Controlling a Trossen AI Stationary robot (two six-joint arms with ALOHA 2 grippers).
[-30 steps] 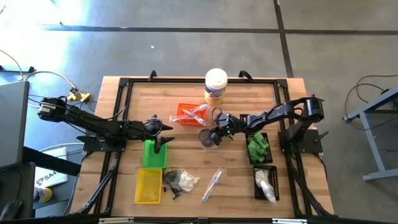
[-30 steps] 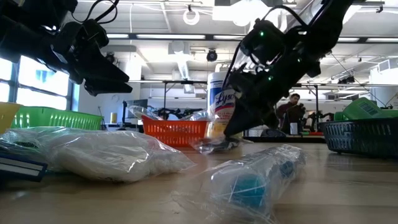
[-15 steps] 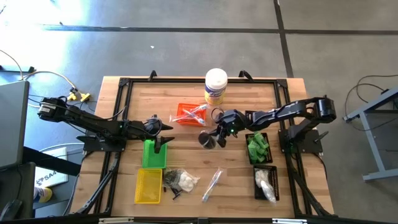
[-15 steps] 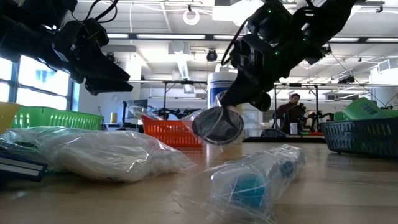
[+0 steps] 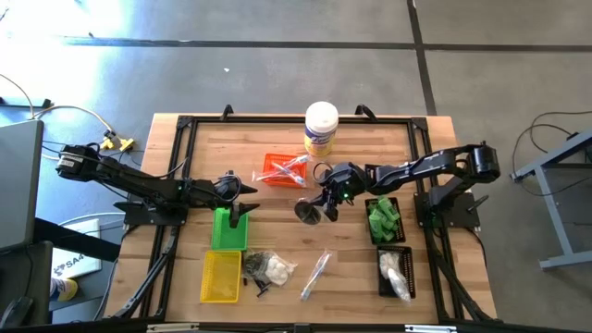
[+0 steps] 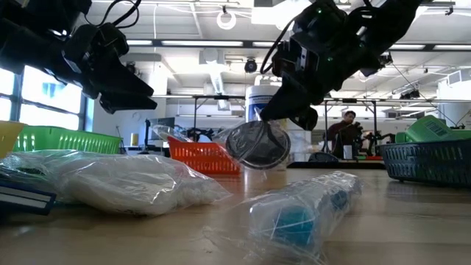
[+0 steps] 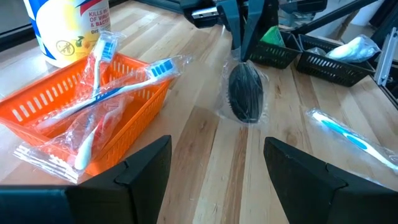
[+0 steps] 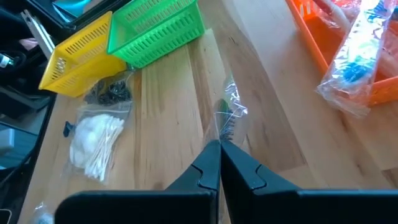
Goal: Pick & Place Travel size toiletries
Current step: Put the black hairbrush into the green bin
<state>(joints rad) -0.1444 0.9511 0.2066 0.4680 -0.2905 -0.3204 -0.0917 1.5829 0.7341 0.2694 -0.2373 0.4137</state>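
My right gripper [image 5: 326, 205] is shut on a clear bag holding a round black brush-like piece [image 5: 308, 211], which hangs above the table's middle [image 6: 257, 145] [image 7: 247, 93]. My left gripper [image 5: 242, 198] is open, hovering over the green tray's [image 5: 229, 228] far end, touching nothing. More toiletries lie near the table's front edge: a bag of white fluffy bits [image 5: 277, 269], small black pieces [image 5: 253, 262] and a clear-wrapped toothbrush [image 5: 315, 273]. Wrapped toothbrushes [image 5: 289, 168] lie in the orange tray. My right gripper pinches the clear bag's upper edge [image 8: 227, 121] between its two shut fingers [image 7: 244, 28], coming from above and slanting down. The bag hangs below the fingers, clear of the table, with the black piece [image 6: 259, 147] in its lower part.
A white canister with a yellow label [image 5: 321, 128] stands behind the orange tray [image 5: 275, 172]. A yellow tray [image 5: 221, 276] sits in front of the green one. Two black trays on the right hold green bottles [image 5: 382, 220] and a white fluffy bag [image 5: 395, 273]. Bare wood lies between the trays.
My right gripper has risen from the table with the bagged black piece. The bag lay on the wood a second ago and now hangs clear of it, slightly higher than half a second ago.
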